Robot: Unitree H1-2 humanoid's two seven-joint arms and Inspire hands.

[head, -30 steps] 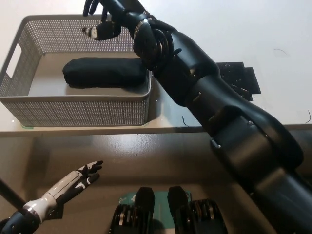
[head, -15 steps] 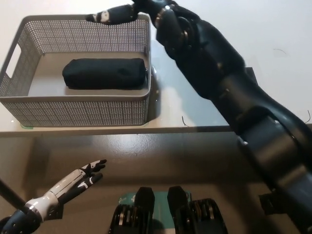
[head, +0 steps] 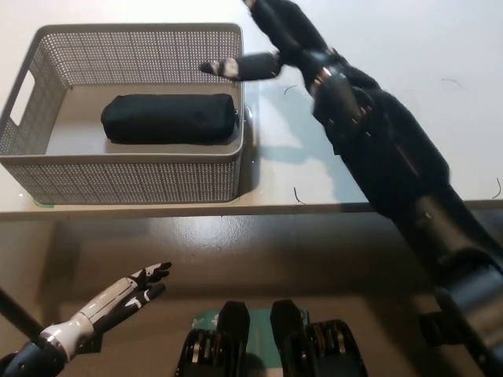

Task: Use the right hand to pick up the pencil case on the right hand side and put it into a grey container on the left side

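Note:
The black pencil case [head: 169, 118] lies flat on the floor of the grey mesh container [head: 126, 177] at the left of the table. My black right hand [head: 267, 43] hovers open above the container's far right corner, fingers spread, holding nothing and clear of the case. Its arm stretches back to the lower right. My white left hand [head: 130, 292] rests low at the lower left, below the table edge, fingers apart and empty.
The white table [head: 314, 169] runs right of the container, with its front edge [head: 236, 208] crossing the picture. The container has a handle slot [head: 20, 98] on its left wall.
My right hand has drawn back from over the container toward the right and away from the case. The case stays where it lay. The left hand has barely moved.

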